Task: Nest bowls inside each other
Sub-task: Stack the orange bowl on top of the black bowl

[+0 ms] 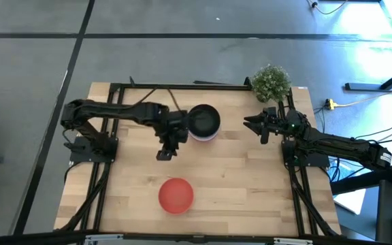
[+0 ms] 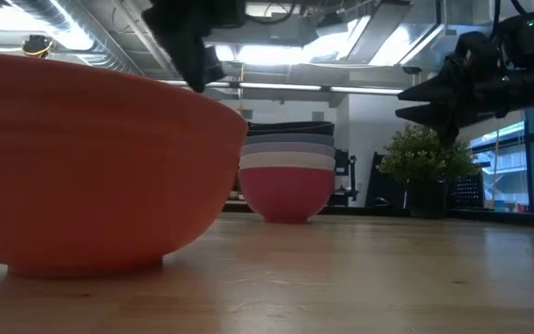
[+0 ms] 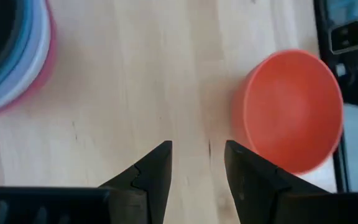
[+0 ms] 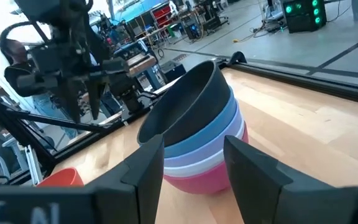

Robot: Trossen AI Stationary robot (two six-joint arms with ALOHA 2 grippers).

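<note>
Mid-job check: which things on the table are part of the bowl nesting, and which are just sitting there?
Part of the job:
- stack of nested plain bowls, black on top, then blue, lavender, white, crimson-pink at the bottom
- lone red-orange plain bowl, still apart from the stack
- left gripper, open, empty
- right gripper, open, empty

Just lying about:
- small green potted plant at the table's corner

No readable text, labels, brands or nos. in any view. Right wrist view: pale marks on dark housing (image 4: 17,211) at frame edge, possibly letters, too blurred/cropped to read. Bowls (image 2: 286,172), table (image 1: 237,177), both arms: no markings legible. Background room in low view & right wrist view: shelving, equipment, no sign readable.
</note>
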